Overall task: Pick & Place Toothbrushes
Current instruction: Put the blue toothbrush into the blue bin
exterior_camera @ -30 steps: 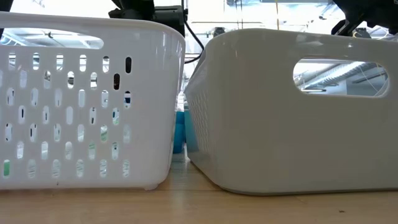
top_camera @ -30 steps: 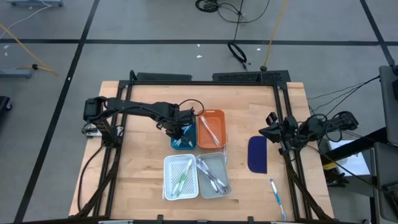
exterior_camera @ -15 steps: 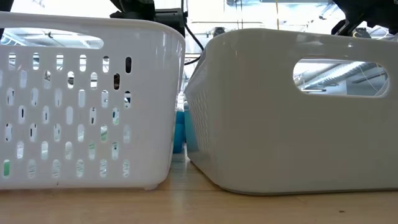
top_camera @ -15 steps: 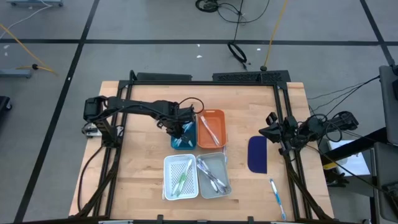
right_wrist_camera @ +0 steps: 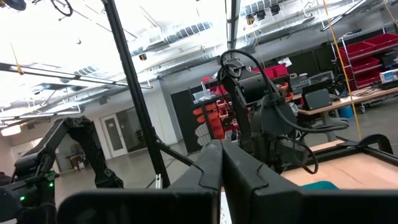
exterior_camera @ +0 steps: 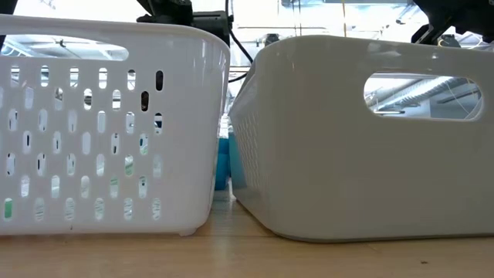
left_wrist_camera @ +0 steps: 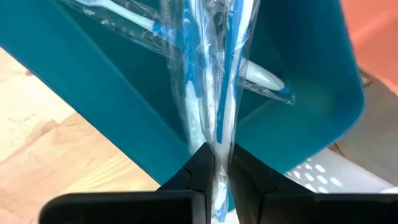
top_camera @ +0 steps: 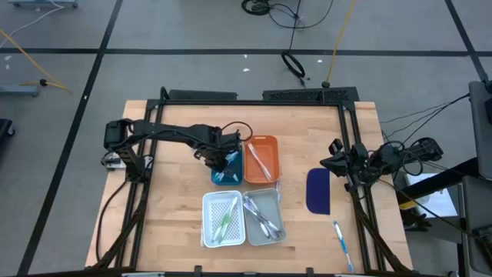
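Note:
My left gripper (top_camera: 224, 161) points steeply down over the teal tray (top_camera: 228, 171) and is shut on a clear-wrapped blue-and-white toothbrush (left_wrist_camera: 208, 81). More wrapped toothbrushes (left_wrist_camera: 264, 78) lie in that tray. Others lie in the orange tray (top_camera: 261, 158), the white perforated tray (top_camera: 223, 218) and the grey tray (top_camera: 264, 216). One blue toothbrush (top_camera: 341, 241) lies on the table near the front right. My right gripper (right_wrist_camera: 219, 152) is shut and raised at the table's right edge, holding nothing. My left gripper (left_wrist_camera: 217, 158) pinches the wrapped toothbrush near one end (left_wrist_camera: 216, 140) between its two fingers. The fingers come from above, pointing steeply down. The rest of the toothbrush reaches out over the teal tray's floor (left_wrist_camera: 124, 81) and the other brushes there. Whether it rests on them I cannot tell.
A dark blue oblong pad (top_camera: 317, 190) lies right of the trays. In the low view the white perforated tray (exterior_camera: 100, 131) and the grey tray (exterior_camera: 363, 147) fill the front, with the teal tray (exterior_camera: 224, 162) showing in the gap. Bare wood lies at the left and far sides.

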{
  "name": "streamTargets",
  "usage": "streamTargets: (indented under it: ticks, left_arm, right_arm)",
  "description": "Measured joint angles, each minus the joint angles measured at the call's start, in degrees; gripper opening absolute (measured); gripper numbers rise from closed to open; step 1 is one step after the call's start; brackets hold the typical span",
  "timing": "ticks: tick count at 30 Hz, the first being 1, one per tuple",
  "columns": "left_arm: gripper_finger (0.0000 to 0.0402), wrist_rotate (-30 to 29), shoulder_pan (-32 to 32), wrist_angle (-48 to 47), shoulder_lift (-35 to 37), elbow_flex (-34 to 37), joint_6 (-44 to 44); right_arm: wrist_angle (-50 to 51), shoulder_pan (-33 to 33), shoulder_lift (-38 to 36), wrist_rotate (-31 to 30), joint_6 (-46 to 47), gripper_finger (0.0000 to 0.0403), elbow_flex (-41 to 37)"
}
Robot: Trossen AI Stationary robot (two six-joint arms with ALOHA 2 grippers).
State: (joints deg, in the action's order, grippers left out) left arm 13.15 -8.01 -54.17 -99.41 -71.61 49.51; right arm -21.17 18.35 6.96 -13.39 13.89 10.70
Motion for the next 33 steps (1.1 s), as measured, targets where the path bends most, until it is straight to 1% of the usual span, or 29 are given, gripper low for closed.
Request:
streamTargets:
  ticks: [2, 6, 11, 25, 29, 33]
  left_arm:
    - [0.0043, 0.49, 0.0, 0.04, 0.02, 0.0, -0.27]
    - [0.0044, -1.25, 0.01, -0.02, 0.02, 0.0, -0.32]
    - [0.0051, -1.4, 0.0, -0.03, 0.02, 0.0, 0.32]
    - [0.0154, -1.57, -0.8, 0.2, 1.03, 0.0, 2.2]
    - [0.0171, 0.08, -1.96, 0.36, 3.42, 0.0, 2.26]
    - [0.0173, 0.13, -2.61, 0.69, 7.23, 0.0, 2.09]
  right_arm:
    - [0.0, 0.01, 0.0, 0.0, 0.0, 0.0, 0.0]
    - [0.0, 0.0, 0.0, 0.0, 0.0, 0.0, 0.0]
    - [0.0, 0.0, 0.0, 0.0, 0.28, 0.0, 0.0]
    - [-0.01, 0.01, 0.0, 0.0, 0.26, 0.0, 0.0]
    - [-0.01, 0.01, 0.0, 0.0, 0.26, 0.0, 0.0]
    - [0.0, 0.0, 0.0, 0.0, 0.3, 0.0, 0.0]
